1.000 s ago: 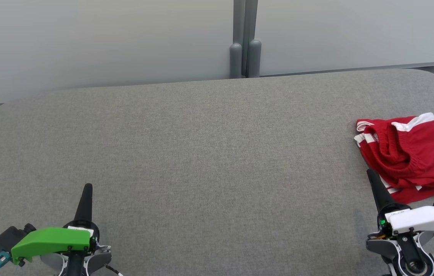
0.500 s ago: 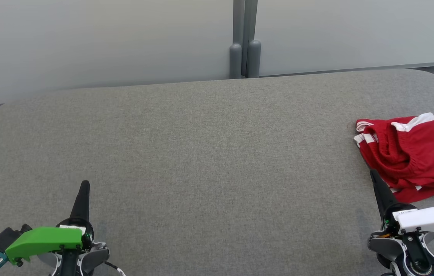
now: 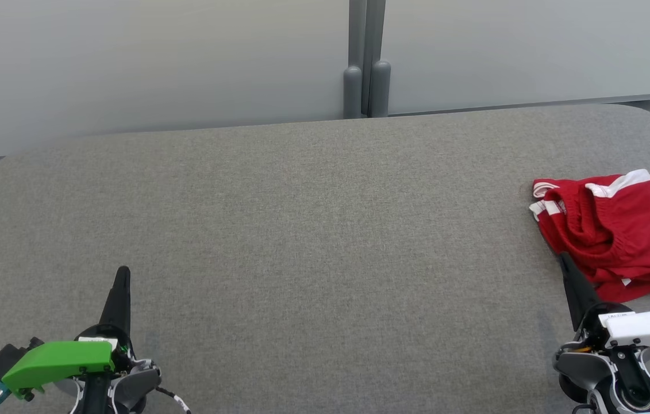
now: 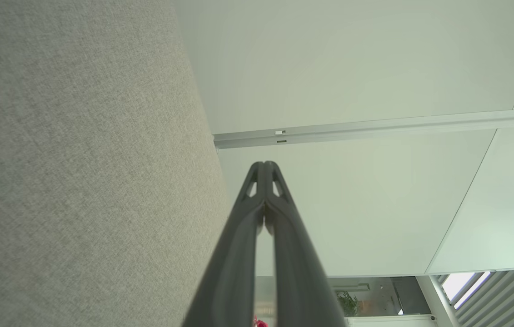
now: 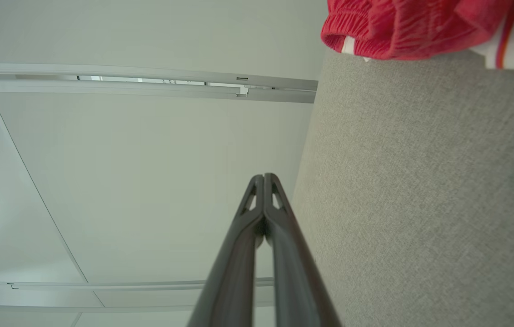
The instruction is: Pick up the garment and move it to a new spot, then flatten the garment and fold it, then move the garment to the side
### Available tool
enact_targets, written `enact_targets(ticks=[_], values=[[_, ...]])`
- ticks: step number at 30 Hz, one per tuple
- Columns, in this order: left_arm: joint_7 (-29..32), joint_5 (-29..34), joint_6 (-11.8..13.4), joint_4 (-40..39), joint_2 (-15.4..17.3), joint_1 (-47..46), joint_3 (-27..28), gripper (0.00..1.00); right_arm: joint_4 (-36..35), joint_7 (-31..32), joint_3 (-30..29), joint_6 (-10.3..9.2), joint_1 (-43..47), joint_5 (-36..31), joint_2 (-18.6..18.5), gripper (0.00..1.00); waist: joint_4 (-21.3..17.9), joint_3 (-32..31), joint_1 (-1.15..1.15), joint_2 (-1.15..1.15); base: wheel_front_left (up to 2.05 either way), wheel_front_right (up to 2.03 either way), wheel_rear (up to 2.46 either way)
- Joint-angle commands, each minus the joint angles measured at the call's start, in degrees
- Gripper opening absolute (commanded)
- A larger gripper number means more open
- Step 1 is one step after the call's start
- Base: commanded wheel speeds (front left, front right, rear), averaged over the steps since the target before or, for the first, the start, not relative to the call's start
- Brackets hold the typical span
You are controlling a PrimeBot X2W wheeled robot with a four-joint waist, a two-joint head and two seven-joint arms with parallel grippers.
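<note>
The garment is red with white trim and lies folded at the right edge of the grey table; part of it runs out of frame. Its red hem fills the top right of the right wrist view. My right gripper is shut and empty, its tip just at the garment's near-left edge. My left gripper is shut and empty, low at the table's front left. In the wrist views both pairs of fingers are pressed together.
Pale partition panels with a grey post stand behind the table's far edge. The felt-covered table has rounded corners, and its middle is bare fabric.
Both grippers have moved a little, the left one drifting slightly left, the right one slightly right. The garment has not moved.
</note>
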Motion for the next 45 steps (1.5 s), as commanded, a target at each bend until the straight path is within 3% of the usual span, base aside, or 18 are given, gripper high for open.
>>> enact_targets(ticks=[1,13,45], values=[[0.41,-0.56,-0.35,-0.15,-0.02,-1.03,0.4,0.0,0.05,0.3,-0.22,0.04,-0.76,1.1,-0.2,0.0,0.0,-0.01,0.0,0.54,0.0,0.0,0.0],[1.46,-4.04,-1.23,-0.12,-0.54,-1.21,1.6,0.0,0.82,0.99,-0.92,0.04,-0.94,5.54,-0.13,0.0,-0.03,-0.08,0.0,0.6,0.0,0.0,0.0],[1.46,-3.95,-1.14,-0.12,-0.5,-1.07,1.57,0.0,0.83,1.32,-1.38,0.04,-1.03,4.75,0.29,0.0,-0.03,-0.08,0.0,0.6,0.0,0.0,0.0]])
